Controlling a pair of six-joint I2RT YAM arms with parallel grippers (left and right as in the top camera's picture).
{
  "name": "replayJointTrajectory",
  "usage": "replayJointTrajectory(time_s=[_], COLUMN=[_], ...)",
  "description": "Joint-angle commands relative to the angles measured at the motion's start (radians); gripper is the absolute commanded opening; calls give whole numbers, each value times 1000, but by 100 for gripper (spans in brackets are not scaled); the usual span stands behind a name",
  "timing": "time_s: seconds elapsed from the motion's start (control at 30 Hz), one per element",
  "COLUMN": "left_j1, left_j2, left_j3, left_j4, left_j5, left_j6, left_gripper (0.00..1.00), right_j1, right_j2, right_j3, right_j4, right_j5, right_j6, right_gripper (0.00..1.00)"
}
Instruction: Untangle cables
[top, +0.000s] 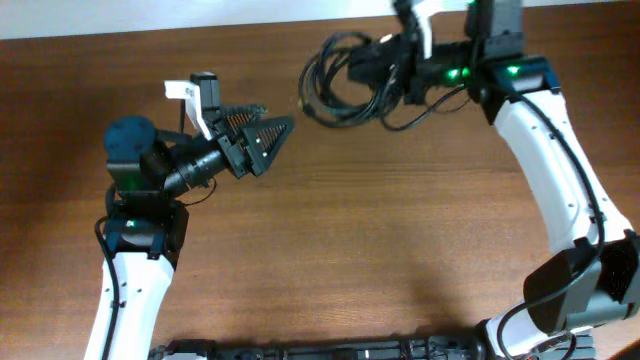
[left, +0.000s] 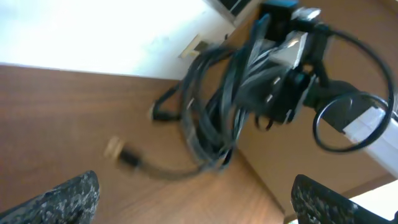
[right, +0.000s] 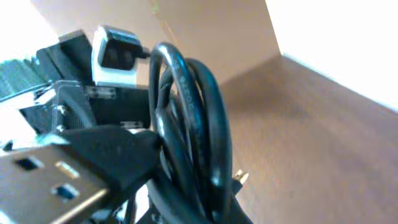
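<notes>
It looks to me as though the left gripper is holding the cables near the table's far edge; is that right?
Not quite: the right gripper holds the cables there, as the overhead view shows; the left gripper is open, apart from them.

Cables (top: 335, 85) bunched at table (top: 380, 250) far edge, in right gripper (top: 388, 68) — left gripper (top: 275, 116) nearby, to their left.

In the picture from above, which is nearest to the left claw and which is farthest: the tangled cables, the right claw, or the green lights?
1. Cables: just up and to the right of the open left claw.
2. Right claw: gripping the far side of the bundle.
3. Green lights: farther right, on that arm.
</notes>
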Motion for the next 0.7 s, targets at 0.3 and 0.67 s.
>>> replayJointTrajectory(time_s=[0.3,0.67], left_j1=[1,0], left_j2=[-2,-2], left_j3=[10,10], left_j4=[6,100], left_j5=[13,-61], left_j6=[51,55], left_gripper=[90,84], right_j1=[-5,57], right_j2=[-12,-12], right_j3=[21,21], right_j4=[531,531], right_j5=[-82,-82], right_j6=[723,721], right_gripper=[4,4])
